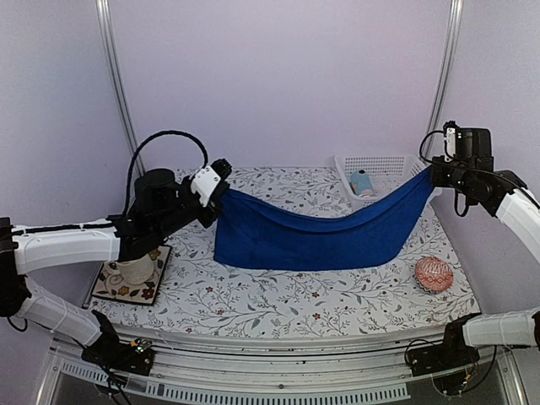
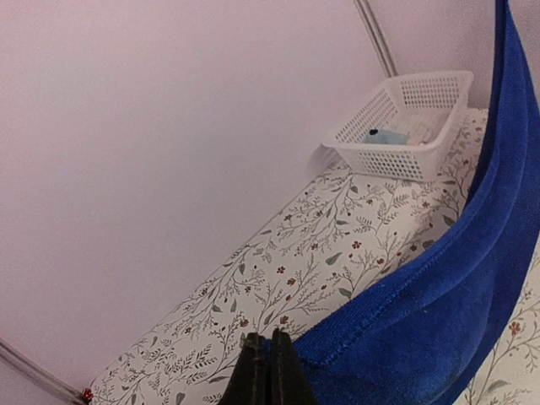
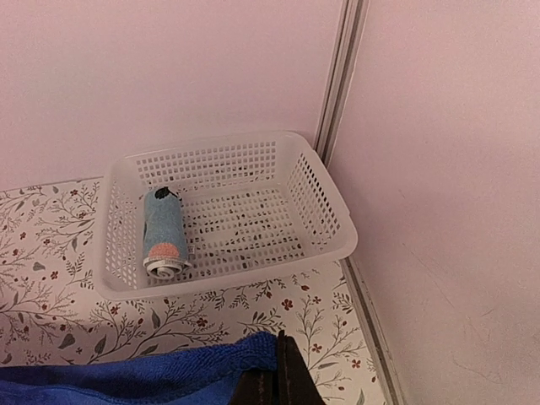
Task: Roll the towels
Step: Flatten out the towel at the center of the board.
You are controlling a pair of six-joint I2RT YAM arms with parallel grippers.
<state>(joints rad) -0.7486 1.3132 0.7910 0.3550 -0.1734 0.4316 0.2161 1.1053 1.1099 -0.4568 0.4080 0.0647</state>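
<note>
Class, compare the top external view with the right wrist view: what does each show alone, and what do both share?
Only the top external view shows the left end effector, the cup on its patterned tile, the pink-red ball, and the royal-blue towel sagging between both arms. Only the right wrist view shows the spiral end of the rolled light-blue towel. Both show the white basket holding that roll, the right end effector pinching the royal-blue towel's corner, and the floral table cover.
</note>
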